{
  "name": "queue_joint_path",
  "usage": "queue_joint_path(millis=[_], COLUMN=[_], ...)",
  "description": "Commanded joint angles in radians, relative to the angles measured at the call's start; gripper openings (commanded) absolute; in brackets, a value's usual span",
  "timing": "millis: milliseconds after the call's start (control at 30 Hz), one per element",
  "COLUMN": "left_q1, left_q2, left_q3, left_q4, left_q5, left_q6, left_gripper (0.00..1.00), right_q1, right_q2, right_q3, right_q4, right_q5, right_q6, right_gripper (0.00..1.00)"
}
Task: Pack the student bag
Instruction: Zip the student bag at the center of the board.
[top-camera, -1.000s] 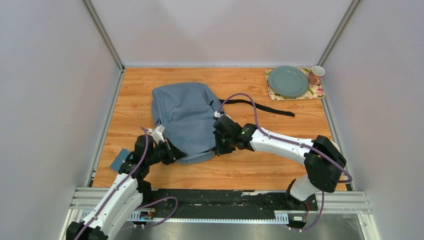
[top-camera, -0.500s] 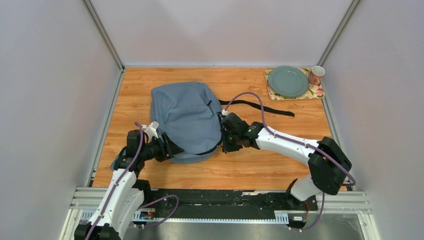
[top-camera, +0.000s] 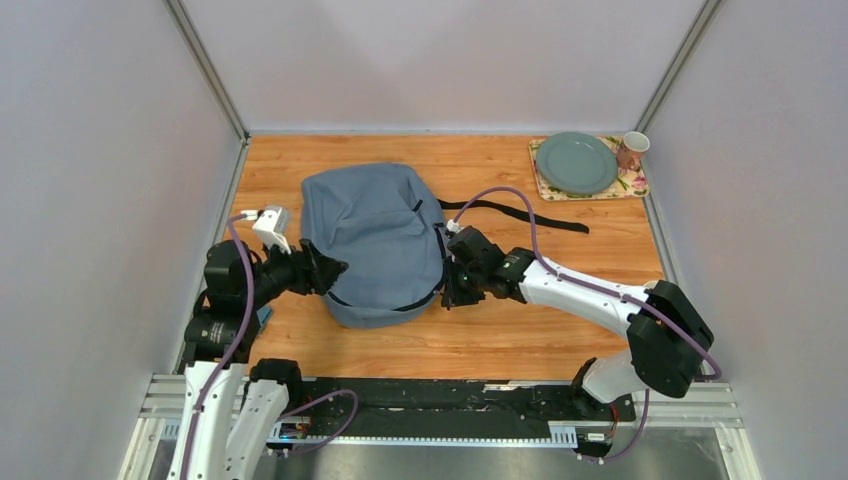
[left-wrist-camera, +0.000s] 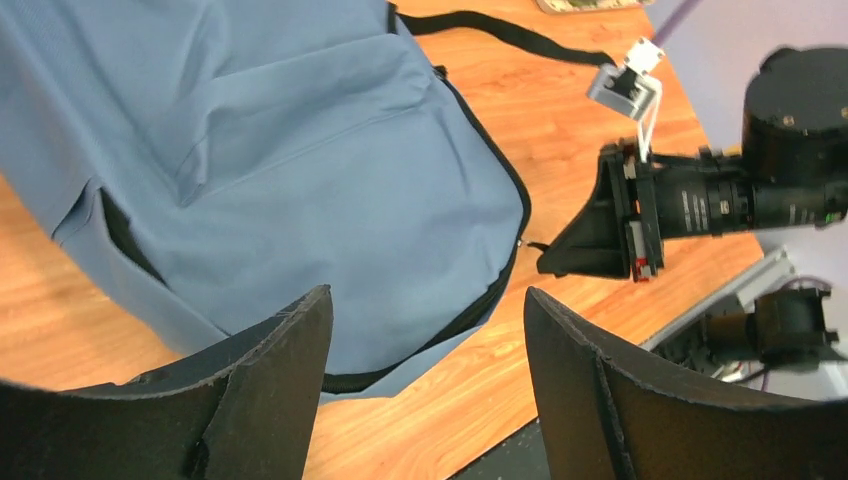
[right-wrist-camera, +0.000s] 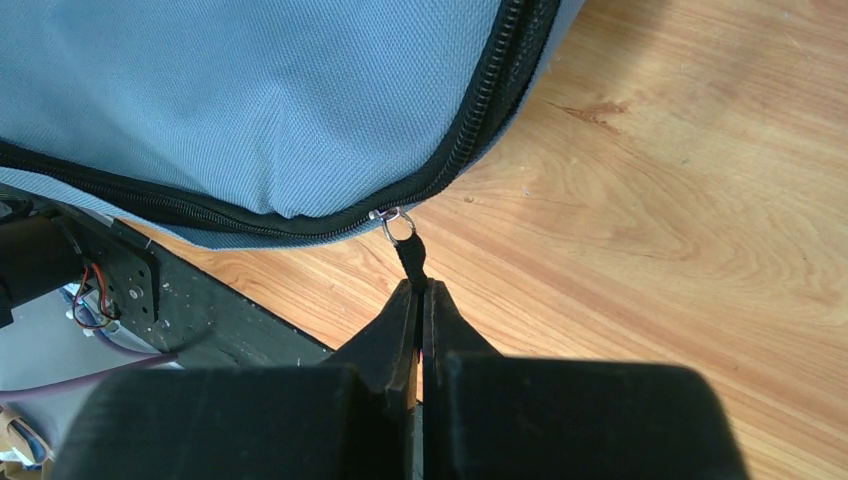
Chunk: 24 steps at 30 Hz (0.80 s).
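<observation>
No legible writing
Faint pale marks on the right arm's black wrist housing (left-wrist-camera: 712, 205) are too small to read.

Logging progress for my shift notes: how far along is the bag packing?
Done: nothing visibly; the student bag lies on the table, its contents hidden. In hand: the right gripper pinches the zip pull at the bag's edge; the left gripper is open by the bag, empty. Left: working the zip, and any packing.

The left arm (top-camera: 205, 410) and right arm (top-camera: 585, 292) wear glossy white shells between black joint housings, with a purple cable (top-camera: 505, 190) trailing along each. A small white camera block (top-camera: 270, 222) tops each wrist. The left claw (left-wrist-camera: 425, 310) and right claw (right-wrist-camera: 421, 290) are matt black, their fingers (left-wrist-camera: 270, 390) broad, rough-edged wedges.
</observation>
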Motion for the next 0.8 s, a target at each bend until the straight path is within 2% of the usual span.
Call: queue_joint_path(millis=[0,67,100,167,200,300,333,433,600,767], left_q1=[-0.048,-0.13,-0.258,-0.401,-0.573,-0.836,-0.972,-1.061,-1.063,-1.061], left_q2=[0.057,0.077,0.094,0.117,0.158,0.29,0.318,0.413,0.476,0.519], left_q3=[0.014,0.008,0.005,-0.02,-0.026,-0.034,-0.034,-0.052,-0.129,-0.185], left_q4=[0.025,0.039,0.051,0.073,0.089,0.111,0.125,0.186,0.359,0.477], left_q5=[0.138,0.083,0.043,-0.125,-0.247,-0.48,-0.628,-0.729,-0.684,-0.706], left_q6=[0.15,0.189,0.205,0.243,0.255,0.315,0.35,0.406,0.458,0.483], left_gripper=[0.77,0.77,0.78,0.78,0.78,0.79,0.79,0.79,0.8,0.8], right_q1=[-0.002,-0.002,-0.002,0.001,-0.001,-0.001,0.001,0.001,0.001,0.001], right_q2=[-0.038,-0.035,-0.034,-0.03,-0.03,-0.03,-0.034,-0.043,-0.053,-0.061], right_q3=[0.009,0.012,0.013,0.019,0.021,0.027,0.029,0.027,0.026,0.027], right_q4=[0.035,0.031,0.035,0.032,0.032,0.023,0.02,0.017,0.009,0.005], right_q5=[-0.023,-0.026,-0.029,-0.032,-0.03,-0.026,-0.021,-0.019,-0.023,-0.024], right_q6=[0.01,0.011,0.013,0.014,0.017,0.019,0.022,0.027,0.024,0.017], right_gripper=[0.0,0.0,0.0,0.0,0.0,0.0,0.0,0.0,0.0,0.0])
